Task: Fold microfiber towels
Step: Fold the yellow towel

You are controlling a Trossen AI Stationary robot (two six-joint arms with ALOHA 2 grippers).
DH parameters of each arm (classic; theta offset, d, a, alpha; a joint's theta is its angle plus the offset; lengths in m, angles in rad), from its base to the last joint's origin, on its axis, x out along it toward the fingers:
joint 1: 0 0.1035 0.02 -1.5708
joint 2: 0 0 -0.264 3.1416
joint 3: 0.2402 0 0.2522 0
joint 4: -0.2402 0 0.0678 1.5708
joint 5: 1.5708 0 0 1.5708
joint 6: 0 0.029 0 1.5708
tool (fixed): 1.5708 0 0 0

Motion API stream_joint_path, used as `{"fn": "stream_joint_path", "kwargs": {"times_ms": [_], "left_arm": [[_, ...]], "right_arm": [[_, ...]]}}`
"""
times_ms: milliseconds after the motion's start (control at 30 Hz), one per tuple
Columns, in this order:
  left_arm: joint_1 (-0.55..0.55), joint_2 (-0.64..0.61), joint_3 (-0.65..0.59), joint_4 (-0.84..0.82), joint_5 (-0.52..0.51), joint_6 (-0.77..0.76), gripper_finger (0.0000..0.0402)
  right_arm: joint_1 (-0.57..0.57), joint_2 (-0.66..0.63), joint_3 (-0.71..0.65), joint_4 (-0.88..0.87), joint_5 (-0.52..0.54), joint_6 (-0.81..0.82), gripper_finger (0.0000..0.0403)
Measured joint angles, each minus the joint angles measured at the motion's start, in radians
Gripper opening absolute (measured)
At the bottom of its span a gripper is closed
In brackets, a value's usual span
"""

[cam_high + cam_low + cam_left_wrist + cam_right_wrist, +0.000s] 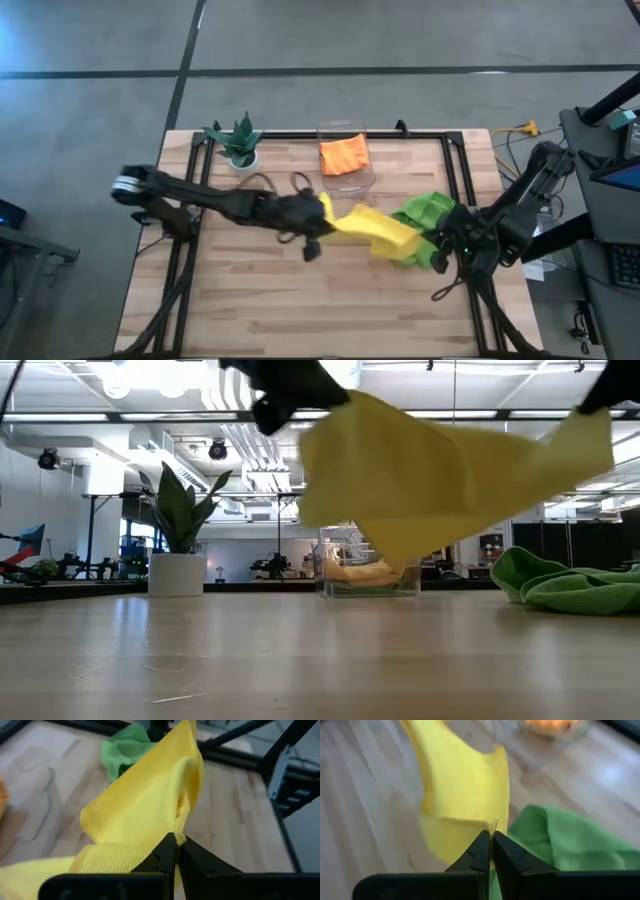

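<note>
Towel, yellow [378, 231]: seen from above, it is stretched over the middle of the table [300, 320] between both grippers. Left gripper [325, 212] holds its one end near the table's centre; right gripper [437, 255] holds the other end toward the right edge. Green towels [425, 212] lie crumpled just beside the right gripper. Orange towel [344, 155] sits in a clear bin [347, 178] at the far edge; potted plant [240, 145] stands near the far left corner.

Low view: yellow towel [440, 475] hangs clear of the tabletop, sagging in the middle; green towels [570, 585] lie heaped at the right; clear bin [368, 565] and potted plant [180, 535] stand behind.

Left wrist view: left gripper [176, 845], fingers pressed together, pinching a yellow towel [145, 805] edge; green towels [122, 752] beyond.

Right wrist view: right gripper [491, 842], fingers closed on a corner of the yellow towel [460, 790]; green towels [560, 845] just beside; orange towel [552, 724] farther off.
</note>
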Motion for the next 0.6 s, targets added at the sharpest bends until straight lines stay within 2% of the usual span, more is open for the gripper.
{"fn": "stream_joint_path", "kwargs": {"times_ms": [100,233,367,433,500,600], "left_arm": [[0.0,-0.124,-0.086,-0.003,0.004,-0.053,0.0],[0.0,-0.251,-0.189,0.005,0.074,-0.144,0.0],[-0.001,-0.322,-0.253,0.063,0.085,-0.208,0.0],[-0.001,-0.331,-0.264,0.1,0.059,-0.222,0.0],[-0.013,-0.329,-0.266,0.134,0.001,-0.156,0.0],[-0.069,-0.309,-0.257,0.22,-0.128,0.076,0.0]], "right_arm": [[-0.003,-0.037,0.0,-0.001,0.064,0.007,0.0013],[-0.005,-0.08,0.002,-0.004,0.114,0.004,0.0013],[-0.005,-0.106,0.002,-0.006,0.124,0.001,0.0013],[-0.005,-0.114,0.002,-0.007,0.13,0.001,0.0013],[-0.005,-0.115,0.002,-0.006,0.137,0.0,0.0013],[-0.005,-0.113,0.002,-0.004,0.138,0.004,0.0013]]}}
